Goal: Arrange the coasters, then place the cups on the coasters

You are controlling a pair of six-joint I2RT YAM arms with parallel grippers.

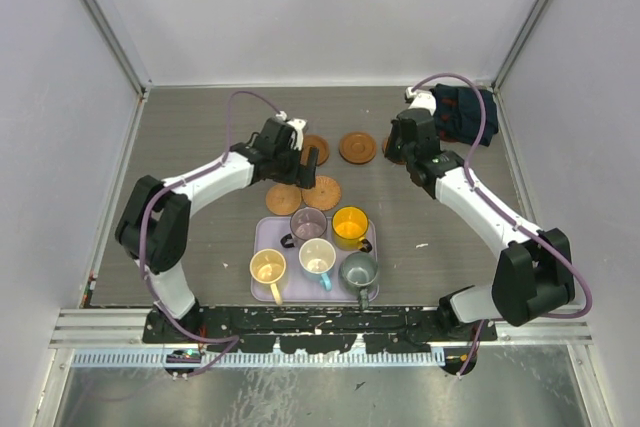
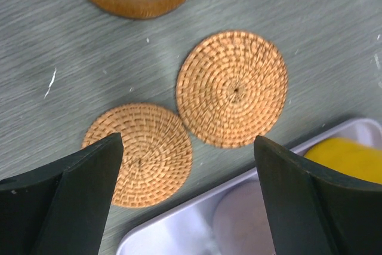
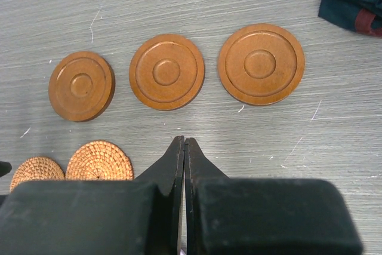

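Note:
Three wooden coasters (image 3: 81, 86) (image 3: 166, 71) (image 3: 261, 64) lie in a row at the back of the table. Two woven coasters (image 2: 231, 88) (image 2: 146, 147) lie side by side, just behind the lavender tray (image 1: 371, 245). Several cups stand in the tray: purple (image 1: 308, 224), orange (image 1: 350, 227), cream-yellow (image 1: 268, 269), white with a blue handle (image 1: 318, 259) and grey-green (image 1: 359, 272). My left gripper (image 2: 188, 198) hangs open above the woven coasters and the tray's back edge, holding nothing. My right gripper (image 3: 184, 141) is shut and empty, just in front of the wooden row.
A dark folded cloth (image 1: 465, 112) lies in the back right corner. Grey walls close in the table on three sides. In the top view, my left arm covers part of the leftmost wooden coaster and my right arm covers part of the rightmost one.

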